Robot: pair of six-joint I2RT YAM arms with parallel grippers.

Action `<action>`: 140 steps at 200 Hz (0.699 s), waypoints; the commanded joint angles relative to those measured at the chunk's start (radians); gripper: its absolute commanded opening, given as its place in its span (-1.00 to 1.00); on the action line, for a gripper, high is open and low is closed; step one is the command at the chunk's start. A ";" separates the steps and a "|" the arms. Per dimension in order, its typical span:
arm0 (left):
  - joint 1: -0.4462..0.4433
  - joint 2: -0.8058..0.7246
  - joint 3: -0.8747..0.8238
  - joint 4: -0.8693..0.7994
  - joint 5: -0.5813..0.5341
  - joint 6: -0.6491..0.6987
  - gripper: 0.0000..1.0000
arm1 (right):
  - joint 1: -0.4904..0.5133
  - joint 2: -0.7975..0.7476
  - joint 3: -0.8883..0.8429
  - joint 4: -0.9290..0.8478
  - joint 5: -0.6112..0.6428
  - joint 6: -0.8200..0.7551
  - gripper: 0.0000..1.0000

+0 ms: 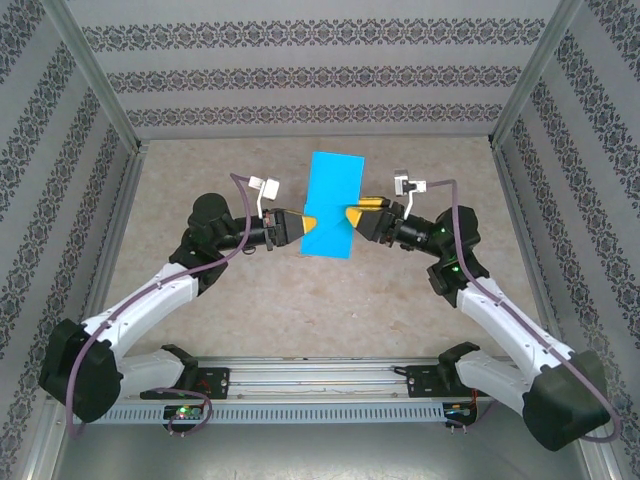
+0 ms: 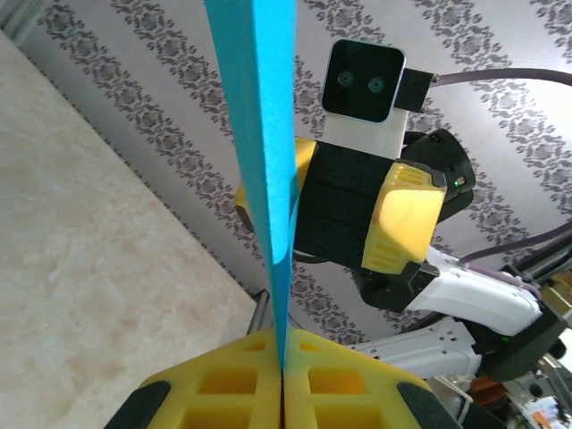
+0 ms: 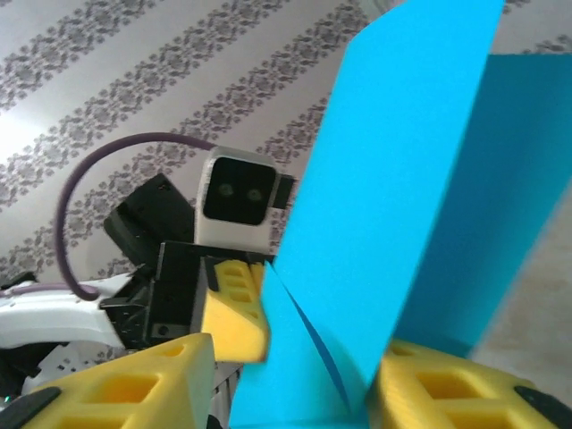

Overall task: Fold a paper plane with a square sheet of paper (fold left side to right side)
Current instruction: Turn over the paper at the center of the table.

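Above mid-surface [image 1: 300,300], lifted clear: one teal sheet [image 1: 333,203], apparently folded double, held roughly flat. Left hand [image 1: 308,222]: pinched shut on the sheet's edge. Right hand [image 1: 350,213]: jaws apart, sheet loose between them. Step, judged: handover between folds. Next move calls for the right hand to back off without dragging the sheet.

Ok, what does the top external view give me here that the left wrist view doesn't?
Top external: the sheet of paper as a broad teal rectangle, the left gripper at its left edge and the right gripper at its right, both arms reaching in over the table.
Left wrist: the sheet edge-on as a thin upright strip, the left fingers shut on its lower end with no gap, and the right arm's wrist camera facing in.
Both: the teal sheet with a gripper on either side.
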 commanded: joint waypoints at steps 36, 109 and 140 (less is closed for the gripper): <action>-0.042 -0.094 0.144 -0.703 -0.300 0.369 -1.00 | -0.045 -0.126 0.021 -0.731 0.480 -0.312 0.15; -0.492 0.180 0.482 -1.470 -1.329 0.417 -1.00 | -0.073 -0.044 0.038 -1.108 0.981 -0.301 0.79; -0.627 0.395 0.627 -1.745 -1.610 0.219 -1.00 | -0.091 -0.056 0.010 -1.094 0.997 -0.269 0.93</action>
